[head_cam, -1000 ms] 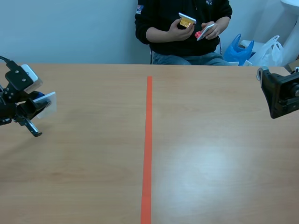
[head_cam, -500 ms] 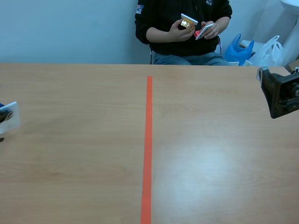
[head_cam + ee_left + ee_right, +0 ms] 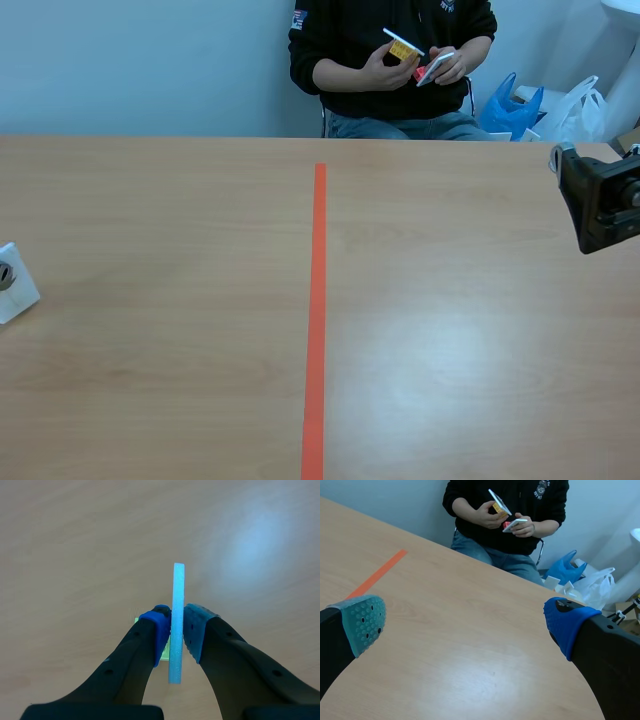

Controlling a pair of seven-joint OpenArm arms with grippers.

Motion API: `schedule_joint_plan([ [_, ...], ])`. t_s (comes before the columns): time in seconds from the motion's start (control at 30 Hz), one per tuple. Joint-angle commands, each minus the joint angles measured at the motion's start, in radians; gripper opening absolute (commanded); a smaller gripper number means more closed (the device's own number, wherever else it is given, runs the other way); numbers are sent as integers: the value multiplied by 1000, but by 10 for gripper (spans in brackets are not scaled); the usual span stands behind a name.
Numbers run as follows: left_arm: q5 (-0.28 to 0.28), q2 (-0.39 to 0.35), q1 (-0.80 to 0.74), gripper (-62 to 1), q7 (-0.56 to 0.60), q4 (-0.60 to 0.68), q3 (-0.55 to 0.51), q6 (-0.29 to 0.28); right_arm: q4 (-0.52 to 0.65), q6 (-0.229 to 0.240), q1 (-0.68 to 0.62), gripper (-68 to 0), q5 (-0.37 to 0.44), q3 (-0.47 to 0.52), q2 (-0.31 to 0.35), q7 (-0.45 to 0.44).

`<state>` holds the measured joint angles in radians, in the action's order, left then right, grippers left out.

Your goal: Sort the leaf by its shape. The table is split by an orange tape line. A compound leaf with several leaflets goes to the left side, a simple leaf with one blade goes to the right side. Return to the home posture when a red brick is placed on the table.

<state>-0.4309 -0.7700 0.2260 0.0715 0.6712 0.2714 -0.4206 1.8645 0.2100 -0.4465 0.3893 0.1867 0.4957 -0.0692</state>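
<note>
Since a second before, my left arm had drawn back from the tape line (image 3: pixel 316 320) until it was almost out of the scene view. Only the card (image 3: pixel 18 285) still showed there, far out to the left of the line, at the very edge of the picture.

I counted one card in my keeping. My left gripper (image 3: pixel 172 630) was clamped on it, a blue pad pressed to each face, and the card stood upright and edge-on above the wood. I could not tell what leaf its face carried. My right gripper (image 3: pixel 465 625) held nothing; its jaws stood wide, one teal pad (image 3: pixel 362 622) and one blue pad (image 3: pixel 567 625) far apart, well to the right of the line.

One person (image 3: pixel 390 60) sat beyond the far end of the line, with two hands up: one hand (image 3: pixel 385 65) held a yellow card (image 3: pixel 402 45), the other hand (image 3: pixel 455 65) a pale card (image 3: pixel 437 68). Two bags, one blue (image 3: pixel 510 105) and one white (image 3: pixel 575 105), lay behind, right of the line.

One wooden table (image 3: pixel 450 350) ran to a pale blue wall (image 3: pixel 140 60). Bare wood spread on both sides of the line.
</note>
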Motion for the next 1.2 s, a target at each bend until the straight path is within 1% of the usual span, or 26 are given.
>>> schedule_joint_plan([
  [0.0, -8, -14, 10, -504, 15, 16, -19, 0, 24, -3, 22, 4, 0, 3, 14, -18],
  [0.1, -36, -12, 6, -501, 15, 16, -19, 15, 24, -3, 28, 4, 0, 3, 14, -16],
  [0.13, -42, -11, 6, -484, 15, 16, -19, 18, 24, -3, 28, 4, 0, 3, 14, -16],
  [0.17, -42, -11, 6, -448, 16, 16, -19, 18, 24, -3, 28, 4, 0, 3, 14, -16],
  [0.27, -42, -11, 6, -297, 22, 16, -20, 18, 24, -3, 28, 4, 0, 3, 14, -16],
  [0.3, -42, -11, 6, -257, 23, 16, -20, 17, 24, -3, 28, 4, 0, 3, 14, -16],
  [0.37, -42, -10, 6, -212, 25, 17, -20, 17, 24, -3, 28, 4, 0, 3, 14, -16],
  [0.43, -42, -8, 6, -193, 31, 17, -20, 17, 24, -3, 28, 4, 0, 3, 14, -16],
  [0.5, -42, -9, 6, -160, 37, 17, -20, 17, 24, -3, 28, 4, 0, 3, 14, -15],
  [0.6, -41, -9, 6, -71, 38, 26, -25, 18, 24, -3, 28, 4, 0, 3, 14, -15],
  [0.7, -40, -9, 6, 11, 44, 42, -63, 19, 24, -3, 28, 4, -1, 3, 14, -15],
  [0.8, -21, -10, 3, 14, 42, 73, -119, 17, 24, -3, 28, 4, -1, 3, 14, -15],
  [0.9, 8, -10, -24, 14, 31, 141, -169, 0, 24, -3, 28, 4, -5, 3, 14, -14],
  [0.97, 10, -9, -64, 14, 14, 214, -197, -10, 24, -3, 28, 4, -15, 3, 14, -14],
  [1.07, 58, 8, -146, 14, 4, 341, -256, -13, 24, -3, 28, 4, -20, 3, 14, -15],
  [1.17, 58, 48, -243, 14, -2, 467, -330, -12, 24, -3, 28, 4, -21, 3, 14, -15],
])
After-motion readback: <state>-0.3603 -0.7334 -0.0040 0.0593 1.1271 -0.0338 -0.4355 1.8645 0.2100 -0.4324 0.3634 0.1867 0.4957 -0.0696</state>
